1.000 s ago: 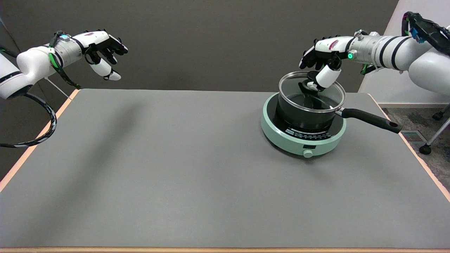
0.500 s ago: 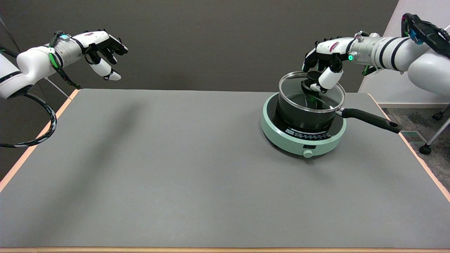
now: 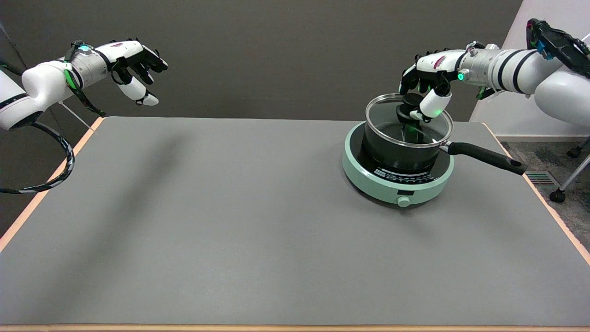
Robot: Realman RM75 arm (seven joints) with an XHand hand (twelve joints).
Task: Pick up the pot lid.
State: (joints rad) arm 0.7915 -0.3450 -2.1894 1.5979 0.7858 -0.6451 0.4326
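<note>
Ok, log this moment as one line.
right hand: fingers at lid knob | lid: on pot | pot: on cooker

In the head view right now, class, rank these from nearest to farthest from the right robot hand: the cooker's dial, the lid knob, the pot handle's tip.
1. Lid knob: directly under the right robot hand, at its fingers.
2. Pot handle's tip: lower right, past the cooker's rim.
3. Cooker's dial: on the green cooker's near side, farthest below.
</note>
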